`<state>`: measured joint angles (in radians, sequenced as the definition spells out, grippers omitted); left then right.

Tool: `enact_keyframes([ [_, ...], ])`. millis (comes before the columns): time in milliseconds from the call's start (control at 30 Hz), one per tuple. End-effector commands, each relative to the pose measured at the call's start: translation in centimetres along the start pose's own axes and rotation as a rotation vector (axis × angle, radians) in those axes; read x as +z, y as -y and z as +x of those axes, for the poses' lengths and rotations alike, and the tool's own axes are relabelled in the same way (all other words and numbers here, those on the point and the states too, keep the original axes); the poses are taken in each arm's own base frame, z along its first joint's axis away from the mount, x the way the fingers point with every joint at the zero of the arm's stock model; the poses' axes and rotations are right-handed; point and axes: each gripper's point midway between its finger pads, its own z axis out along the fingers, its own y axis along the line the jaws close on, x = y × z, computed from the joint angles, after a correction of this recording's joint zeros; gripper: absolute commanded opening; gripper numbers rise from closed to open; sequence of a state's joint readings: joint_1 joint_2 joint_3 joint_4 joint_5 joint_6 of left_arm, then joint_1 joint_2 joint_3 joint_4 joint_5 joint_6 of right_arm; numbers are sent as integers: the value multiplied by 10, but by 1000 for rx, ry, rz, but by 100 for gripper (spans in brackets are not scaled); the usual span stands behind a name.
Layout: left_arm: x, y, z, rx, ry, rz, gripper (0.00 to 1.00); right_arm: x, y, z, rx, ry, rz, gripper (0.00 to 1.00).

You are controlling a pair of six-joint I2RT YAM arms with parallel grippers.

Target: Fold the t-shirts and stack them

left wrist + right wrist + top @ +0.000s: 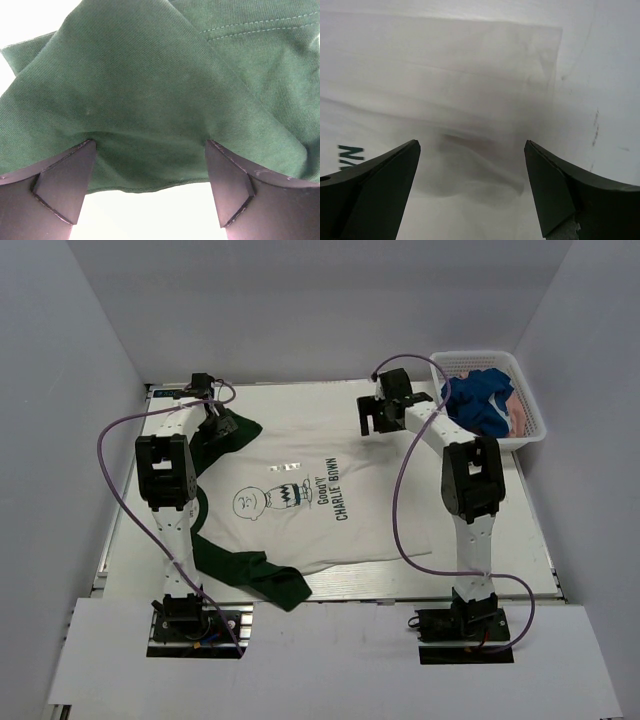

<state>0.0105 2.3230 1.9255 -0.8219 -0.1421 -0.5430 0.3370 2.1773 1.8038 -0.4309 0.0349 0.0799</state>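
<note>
The cream t-shirt (300, 505) lies spread flat on the bench (525, 540), print up, its collar toward the left arm and its hem toward the right arm. Its far sleeve (238, 432), dark green, is rumpled at the shirt's far collar-side corner. Its near sleeve (262, 578) lies stretched out, mostly flat, from the near collar-side corner to the bench's near edge.

The left tool (150, 165) is down at the far sleeve, released. Its fingers are spread wide and slack green cloth drapes between them, unpinched. The right tool (472, 170) hangs over the shirt's far hem corner, also released, jaws wide and gripping nothing.

Beyond that hem corner, apart from the shirt, the blue t-shirt (480, 400) and the pink t-shirt (520, 420) sit crumpled in a white mesh basket (525, 443).
</note>
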Motion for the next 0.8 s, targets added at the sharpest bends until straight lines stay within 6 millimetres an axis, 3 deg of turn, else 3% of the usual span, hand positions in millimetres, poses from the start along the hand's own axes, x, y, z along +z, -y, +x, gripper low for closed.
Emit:
enact_keyframes([
  [0, 29, 10, 15, 10, -49, 70, 100, -18, 29, 16, 48, -42, 120, 90],
  [200, 10, 34, 10, 28, -53, 204, 100, -17, 34, 33, 87, -120, 179, 82],
  [267, -4, 37, 3, 37, -29, 229, 100, -18, 34, 33, 91, -111, 177, 71],
  [300, -13, 43, 1, 44, -8, 246, 100, -17, 36, 38, 99, -123, 180, 60],
  [333, -13, 44, -2, 56, 3, 251, 100, -16, 33, 40, 97, -129, 177, 57],
  [633, -58, 60, -29, 80, 108, 323, 100, -16, 42, 56, 140, -197, 230, 59],
  [767, -64, 62, -33, 80, 127, 333, 100, -23, 47, 61, 132, -210, 266, 69],
])
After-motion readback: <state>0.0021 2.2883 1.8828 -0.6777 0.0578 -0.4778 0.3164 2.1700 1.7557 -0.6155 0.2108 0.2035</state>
